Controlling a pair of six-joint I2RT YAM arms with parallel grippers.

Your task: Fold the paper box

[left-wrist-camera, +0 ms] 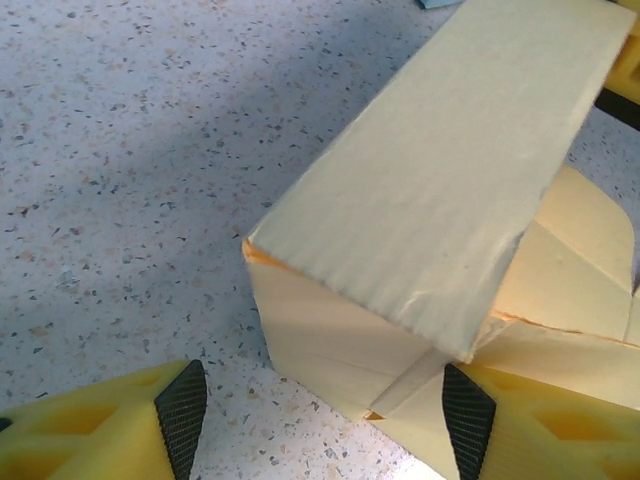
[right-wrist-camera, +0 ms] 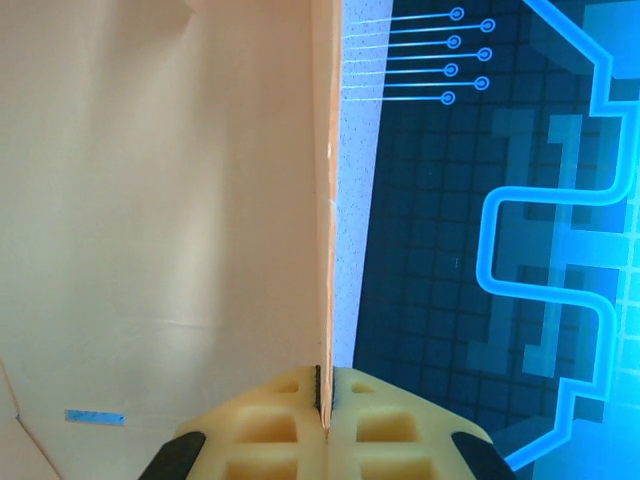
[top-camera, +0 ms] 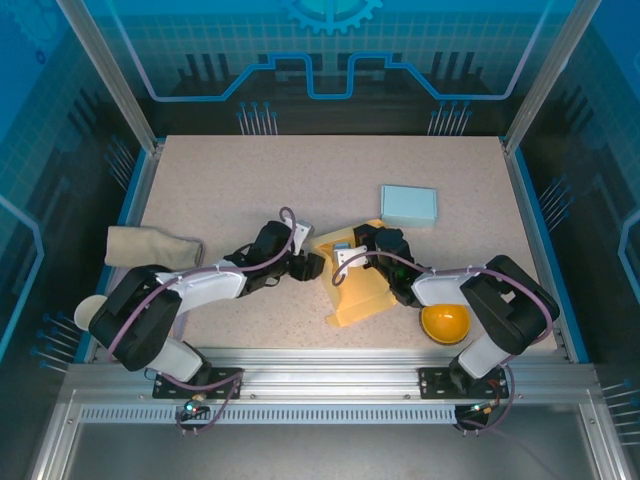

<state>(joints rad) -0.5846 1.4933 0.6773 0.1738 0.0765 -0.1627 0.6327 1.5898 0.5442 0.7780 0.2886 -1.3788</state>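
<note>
The yellow paper box [top-camera: 362, 285] lies partly folded at the table's middle, between the two arms. In the left wrist view its raised wall and long flap [left-wrist-camera: 420, 210] stand just ahead of my left gripper [left-wrist-camera: 325, 420]. That gripper is open, with bare table between its pads; the right pad [left-wrist-camera: 468, 420] sits against a lower flap. My right gripper [right-wrist-camera: 326, 400] is shut on the edge of an upright panel of the box [right-wrist-camera: 180, 200]. From above, the left gripper [top-camera: 310, 266] is at the box's left end and the right gripper at its back right.
A light blue closed box [top-camera: 408, 205] lies behind the paper box. An orange bowl [top-camera: 445, 322] sits at the near right by the right arm. A beige cloth [top-camera: 150, 247] lies at the left edge. The table's rear half is open speckled surface.
</note>
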